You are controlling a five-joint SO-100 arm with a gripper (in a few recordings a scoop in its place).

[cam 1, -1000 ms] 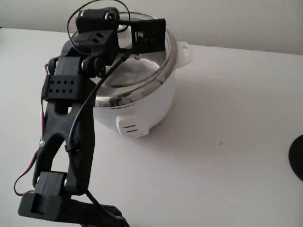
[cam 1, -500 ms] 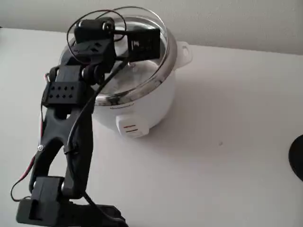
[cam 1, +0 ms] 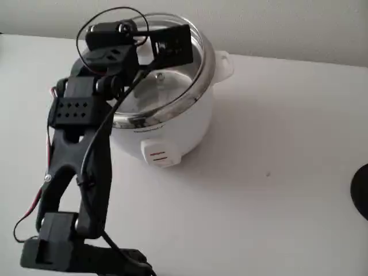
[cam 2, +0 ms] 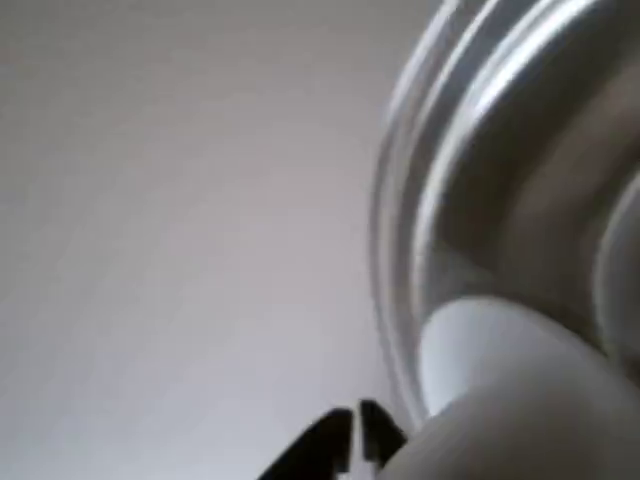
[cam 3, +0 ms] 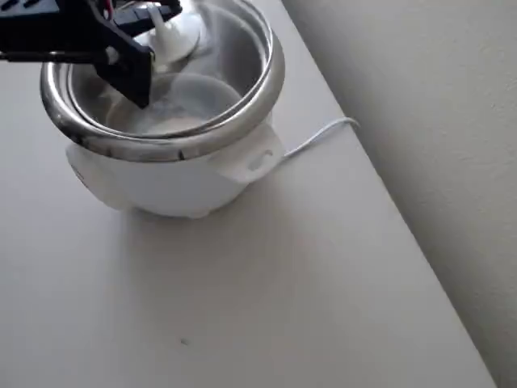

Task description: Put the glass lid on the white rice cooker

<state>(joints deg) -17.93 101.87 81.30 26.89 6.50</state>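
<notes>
White plastic and shiny steel are making up the white rice cooker (cam 1: 167, 123), which is sitting on the pale desk (cam 1: 276, 190) near the wall, its switch panel facing the fixed view. In the overhead view the cooker (cam 3: 161, 174) is showing one side handle toward the wall and a thin white cord (cam 3: 319, 133) trailing off along the desk.

Across the cooker's steel rim the glass lid (cam 1: 190, 63) is lying over the pot, its metal rim tilted, higher at the back and resting lower toward the front. Its white knob (cam 3: 166, 40) is showing in the overhead view just beside the black pincer (cam 3: 157, 12), which is reaching in over the pot from the left. Whether the pincer is clamping the knob or standing apart from it, I cannot tell, though its fingers are showing beside the knob in the fixed view. In the wrist view the two dark fingertips (cam 2: 330, 445) are lying close together at the bottom edge, next to a blurred white shape and a blurred curved steel rim.
</notes>
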